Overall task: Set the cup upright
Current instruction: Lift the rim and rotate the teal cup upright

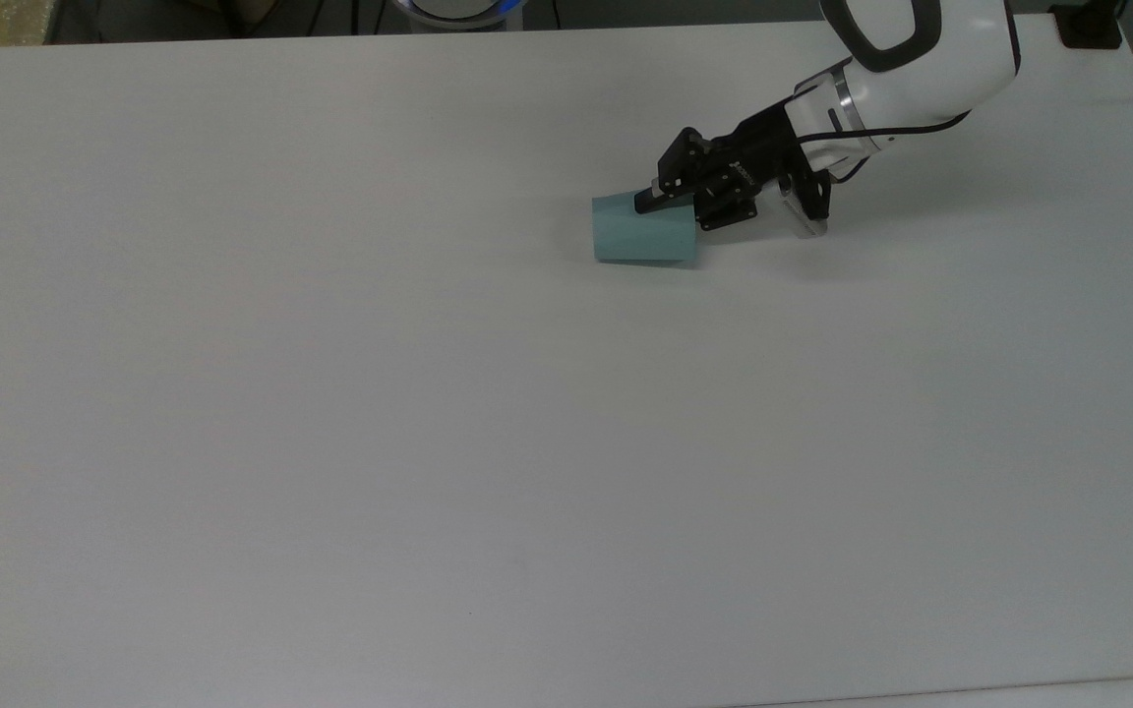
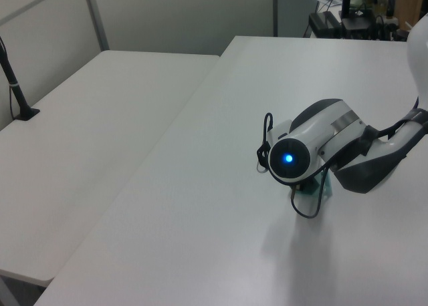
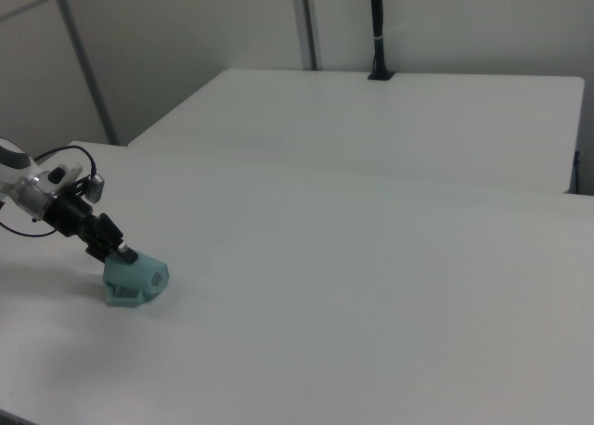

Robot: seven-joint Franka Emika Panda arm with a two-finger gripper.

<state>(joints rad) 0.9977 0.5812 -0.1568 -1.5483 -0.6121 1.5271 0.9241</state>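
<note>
We see the cup lying on its side on the white table, its wide rim toward the gripper and its narrow base pointing away from it. The gripper reaches in low from the top view's right, one finger laid over the cup's upper wall at the rim and the other apparently inside the mouth; we judge the fingers closed on that rim wall. In the right view the cup sits directly below and in front of the gripper, still resting on the table. The grasp appears made; lifting, rotating and releasing the cup upright remain.
</note>
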